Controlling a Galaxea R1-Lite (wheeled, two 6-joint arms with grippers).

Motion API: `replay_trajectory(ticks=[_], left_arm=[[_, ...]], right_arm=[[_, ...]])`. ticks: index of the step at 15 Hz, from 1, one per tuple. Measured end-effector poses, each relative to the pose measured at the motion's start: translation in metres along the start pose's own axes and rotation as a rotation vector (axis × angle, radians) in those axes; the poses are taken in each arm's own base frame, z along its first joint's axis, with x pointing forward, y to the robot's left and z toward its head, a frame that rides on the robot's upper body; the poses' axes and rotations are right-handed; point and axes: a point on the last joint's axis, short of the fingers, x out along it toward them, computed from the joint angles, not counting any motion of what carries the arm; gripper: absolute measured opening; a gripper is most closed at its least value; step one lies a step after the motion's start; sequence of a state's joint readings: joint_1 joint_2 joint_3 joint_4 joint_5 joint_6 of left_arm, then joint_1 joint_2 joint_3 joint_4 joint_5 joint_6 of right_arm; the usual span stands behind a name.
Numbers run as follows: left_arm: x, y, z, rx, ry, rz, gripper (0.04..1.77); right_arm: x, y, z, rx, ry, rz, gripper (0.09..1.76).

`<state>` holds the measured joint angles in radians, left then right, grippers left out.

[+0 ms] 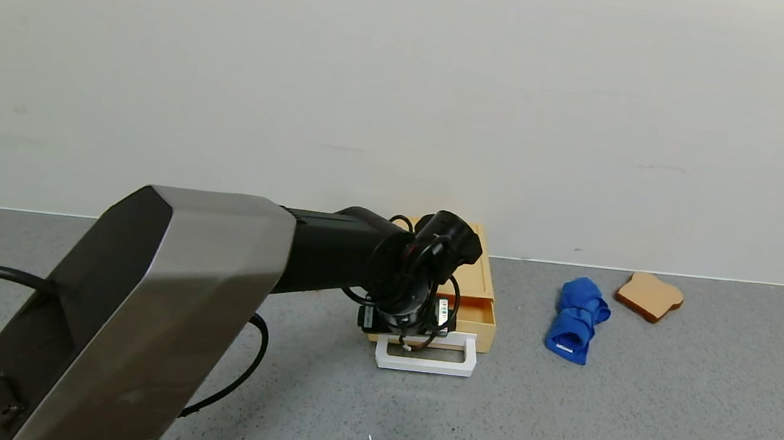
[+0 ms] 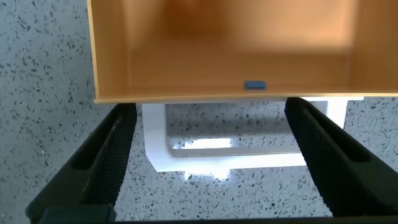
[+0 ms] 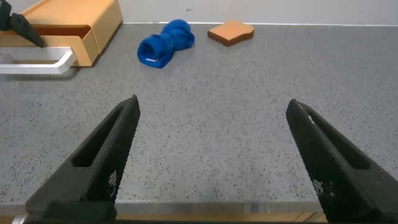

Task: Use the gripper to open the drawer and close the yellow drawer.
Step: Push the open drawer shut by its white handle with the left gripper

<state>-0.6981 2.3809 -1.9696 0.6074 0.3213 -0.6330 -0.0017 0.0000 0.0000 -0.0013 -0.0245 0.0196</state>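
Yellow-tan plastic shows us the drawer (image 1: 477, 309) pulled a little way out of its case (image 1: 478, 269), which sits on the grey counter (image 1: 633, 420) against the wall. Its white handle (image 1: 426, 358) sticks out above the counter at the drawer's front. Our left gripper (image 2: 208, 171) hangs directly above that handle with its fingers (image 2: 99, 162) spread wide and holding nothing; in the wrist view they straddle the handle, and the open tray lies just beyond.

We judge the opening to be under way or just finished, so the next step is either to pull further or to begin closing. Closing calls for a straight push on the handle or the drawer's front towards the wall, kept in line with the case so the tray does not jam or the light case skid.

Our right gripper (image 3: 208, 155) waits well to the side of the drawer, jaws wide apart and empty. A rolled blue cloth (image 1: 577, 318) lies beside the drawer and a bread slice (image 1: 649, 296) beyond the cloth; neither blocks the drawer's travel.
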Motion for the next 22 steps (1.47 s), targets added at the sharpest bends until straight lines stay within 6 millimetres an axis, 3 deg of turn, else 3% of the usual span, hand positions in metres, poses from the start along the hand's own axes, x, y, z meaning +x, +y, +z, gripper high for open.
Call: replay_trajectory(ticks=[22], left_arm=[[0.024,0.007,0.023,0.020,-0.142,-0.049,1.72]], right_arm=[[0.000,0.000,0.000,0.000,0.000,0.000,1.73]])
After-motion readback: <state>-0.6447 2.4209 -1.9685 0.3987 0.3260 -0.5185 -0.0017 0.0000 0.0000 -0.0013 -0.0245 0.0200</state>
